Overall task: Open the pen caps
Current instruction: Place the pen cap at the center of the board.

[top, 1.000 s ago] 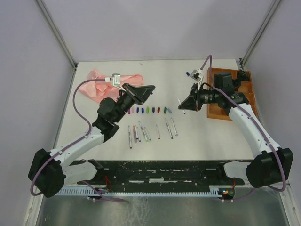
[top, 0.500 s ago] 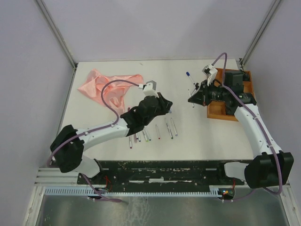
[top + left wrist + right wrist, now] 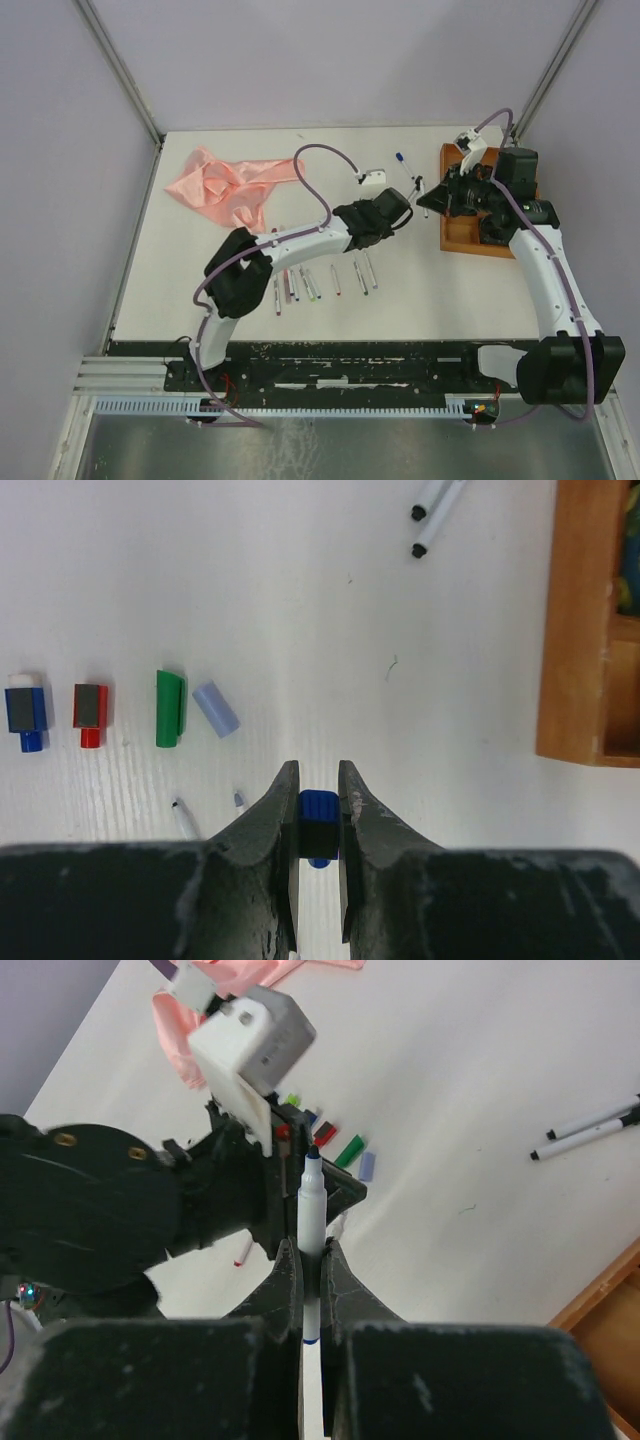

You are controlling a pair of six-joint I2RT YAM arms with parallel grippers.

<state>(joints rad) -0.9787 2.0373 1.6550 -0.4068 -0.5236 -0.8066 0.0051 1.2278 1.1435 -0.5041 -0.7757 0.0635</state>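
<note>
Left gripper (image 3: 318, 778): clenched on a stubby blue plastic cap (image 3: 319, 808), which is pinched at the very fingertips just above the white table (image 3: 330, 610).

Right gripper (image 3: 311, 1260): clamped round a slim white-barrelled marker pen (image 3: 310, 1205). The pen's blue tip is bare and is pointed toward the left arm.

Cap and pen are seen apart, so this cap is judged to be off.

Four loose plastic caps (image 3: 170, 708) (blue, red, green, pale lilac) are lined up on the table left of the held cap. A row of white pens (image 3: 320, 282) is lying beneath the left forearm. Two further white pens (image 3: 435, 510) are noted near the brown wooden tray (image 3: 590, 630); whether they are capped cannot be told.

Hazards:
- The cap is held only by a narrow bite, so it could be squeezed out and lost by rolling.
- If it is let go from this height, the lined-up caps could be struck and scattered.
- The row of pens could be swept by the outstretched left arm.
- The table or the left arm could be marked by the bare nib, since the grippers are close together.
</note>
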